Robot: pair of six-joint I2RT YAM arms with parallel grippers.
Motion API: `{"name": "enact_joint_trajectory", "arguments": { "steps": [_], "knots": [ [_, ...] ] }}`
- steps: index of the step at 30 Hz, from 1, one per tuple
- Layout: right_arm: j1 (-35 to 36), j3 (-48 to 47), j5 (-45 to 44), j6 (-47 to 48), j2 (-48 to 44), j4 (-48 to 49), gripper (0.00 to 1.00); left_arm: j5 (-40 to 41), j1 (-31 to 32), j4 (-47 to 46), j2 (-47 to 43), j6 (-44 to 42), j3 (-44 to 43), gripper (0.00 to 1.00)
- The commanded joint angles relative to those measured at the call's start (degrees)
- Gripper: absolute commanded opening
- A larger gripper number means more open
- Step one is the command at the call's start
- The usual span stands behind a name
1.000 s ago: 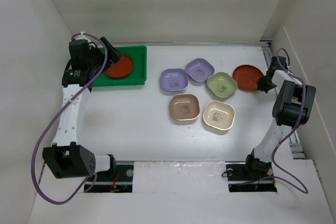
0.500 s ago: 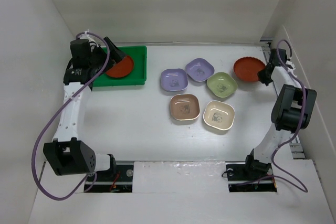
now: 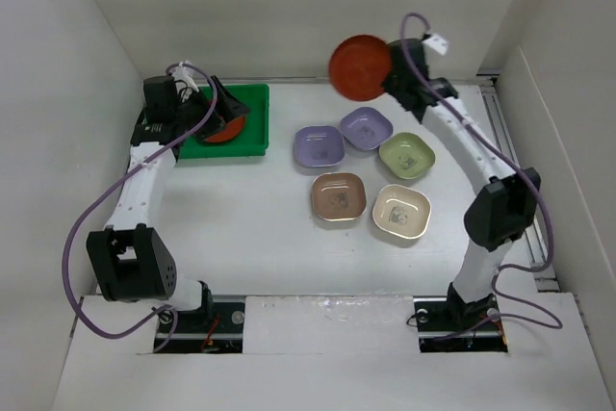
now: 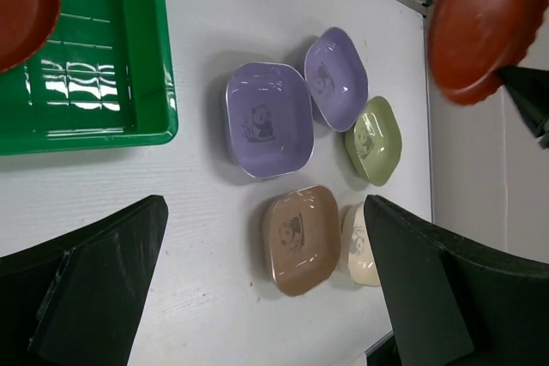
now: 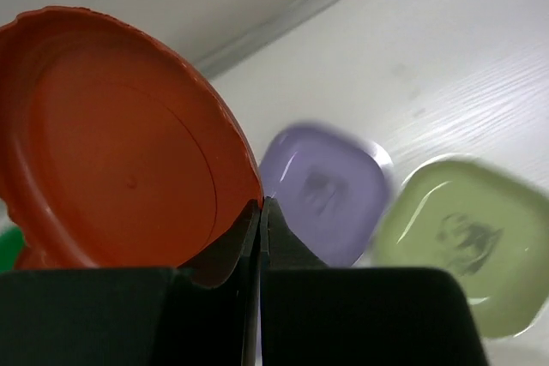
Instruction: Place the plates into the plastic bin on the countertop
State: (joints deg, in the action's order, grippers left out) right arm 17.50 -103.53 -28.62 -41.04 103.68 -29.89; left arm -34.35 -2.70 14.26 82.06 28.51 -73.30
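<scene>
Right end effector [image 5: 260, 209]: we see its fingers closed together on the rim of a round red-brown plate [image 3: 359, 66], pinching the edge between them.
Held plate: it hangs tilted in the air, off the surface [image 3: 241, 228], toward the back wall and above the far end of the plate group.
Left end effector [image 3: 231, 108]: its fingers stand wide apart with nothing between them; it hovers over the right part of the green bin [image 4: 103, 49].
Bin: it sits at the far left of the surface, and the second round red-brown plate [image 4: 19, 6] lies inside it, toward its middle.
Plates on the surface: we count five rounded-square ones, clustered right of the bin and apart from it.
Back row: a lavender plate [image 3: 319, 146], another lavender plate [image 3: 366, 128] just beside it, then the pale green plate [image 3: 406, 155].
Front row: the tan plate [image 3: 338, 196] and the cream plate [image 3: 401, 211], side by side.
Prints: we make out a small dark figure at the centre of each square plate.
</scene>
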Motion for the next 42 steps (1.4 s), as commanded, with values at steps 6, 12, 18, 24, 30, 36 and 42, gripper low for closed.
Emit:
{"name": "enact_joint_trajectory", "arguments": {
  "steps": [6,12,18,24,30,36,42],
  "knots": [
    [18.26,-8.43,2.86,2.28,4.68,-2.63,0.0,4.36,-0.11,-0.9,1.6,-2.5,-0.88,0.99],
    [24.43,-16.0,7.78,2.28,9.52,-3.25,0.0,10.26,-0.11,2.78,3.45,-2.5,-2.11,0.83],
    [26.27,-16.62,13.86,2.28,10.67,-2.54,0.0,12.46,-0.11,3.4,4.07,-1.97,-2.73,0.54],
    [26.27,-13.9,19.47,2.28,9.96,0.18,0.0,12.29,-0.11,3.4,4.07,-1.36,-2.73,0.14],
    [26.27,-12.67,22.38,1.75,10.58,1.5,0.0,10.53,-0.11,1.47,4.07,-0.83,-1.5,0.0],
    [25.57,-9.25,25.36,1.75,10.58,5.1,0.2,10.0,-0.11,0.42,3.46,-0.3,-0.98,0.0],
    [23.11,-4.76,25.55,1.75,9.52,6.77,0.75,15.62,-0.11,-1.34,-0.23,2.42,0.08,0.0]
  ]
}}
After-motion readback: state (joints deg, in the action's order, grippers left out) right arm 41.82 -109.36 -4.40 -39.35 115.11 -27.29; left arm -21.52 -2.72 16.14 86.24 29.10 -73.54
